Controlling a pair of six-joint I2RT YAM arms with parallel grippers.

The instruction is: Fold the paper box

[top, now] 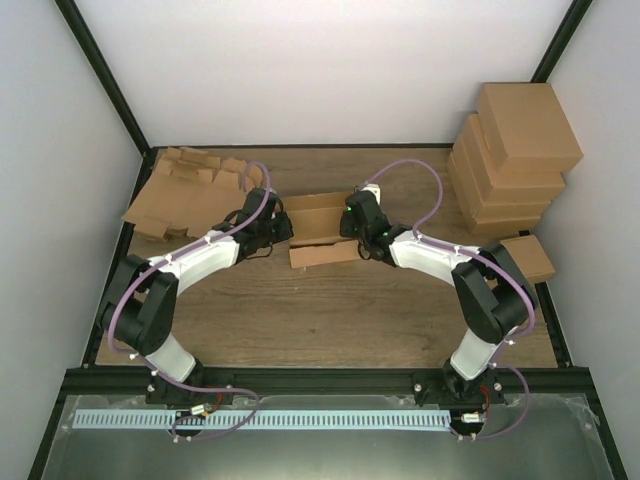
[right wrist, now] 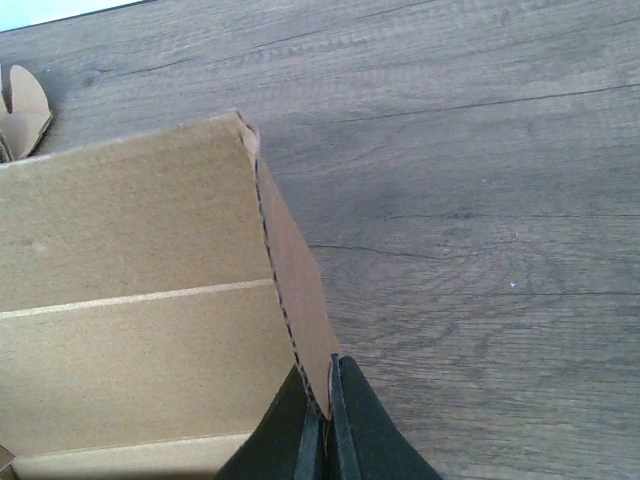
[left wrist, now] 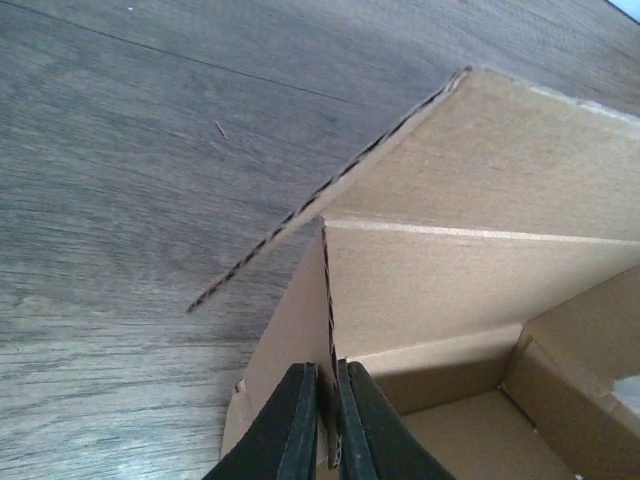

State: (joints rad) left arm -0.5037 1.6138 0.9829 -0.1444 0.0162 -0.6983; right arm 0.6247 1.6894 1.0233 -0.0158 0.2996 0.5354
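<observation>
The paper box [top: 318,228] is a brown cardboard box, partly folded up, in the middle of the wooden table, with one flap lying flat toward the front. My left gripper [top: 277,228] is at its left end and is shut on the upright left side wall [left wrist: 300,330], the black fingers [left wrist: 290,425] pinching the cardboard edge. My right gripper [top: 352,222] is at the right end, shut on the upright right side wall [right wrist: 300,290], whose edge sits between the fingers [right wrist: 352,425]. The box's back wall [left wrist: 480,270] rises between them.
A pile of flat unfolded cardboard blanks [top: 190,190] lies at the back left. A stack of finished closed boxes [top: 515,150] stands at the back right, with one more [top: 530,257] beside the right arm. Black frame rails [top: 140,210] edge the table.
</observation>
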